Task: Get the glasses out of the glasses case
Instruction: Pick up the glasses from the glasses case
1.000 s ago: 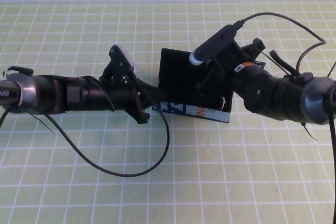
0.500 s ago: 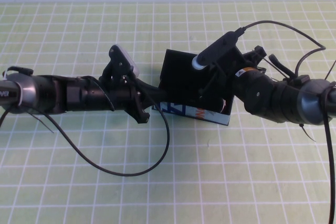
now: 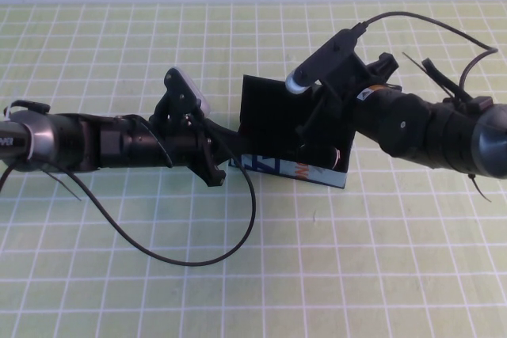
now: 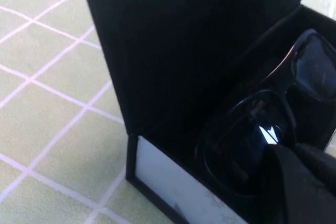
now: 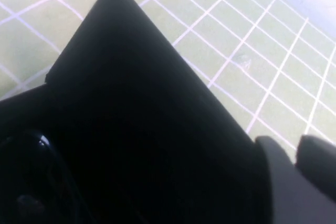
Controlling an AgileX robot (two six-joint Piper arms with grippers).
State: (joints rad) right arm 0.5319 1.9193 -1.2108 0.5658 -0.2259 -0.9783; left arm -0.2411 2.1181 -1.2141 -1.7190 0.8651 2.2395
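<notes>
Case (image 3: 289, 128) sits at centre of the high view on the green gridded surface (image 3: 356, 259), lid open and standing up toward the back, light-blue printed strip facing the near edge. Glasses (image 4: 262, 129) are inside the case: left wrist view shows the dark frame and lenses lying in the tray, with the lid rising behind them and the pale end wall of the case in the lower middle of that frame. Left pincer (image 3: 226, 156) comes in from the left of the high view and is at the case's left end, right against the corner by the strip; its fingers are together. Right pincer (image 3: 317, 144) reaches in from the upper right of the high view and is at the top edge of the open lid; its fingers are hidden by the wrist and camera housing, so can't tell if it's open, closed or gripping the lid. Right wrist view is mostly black lid, with a lens glint at lower left.
</notes>
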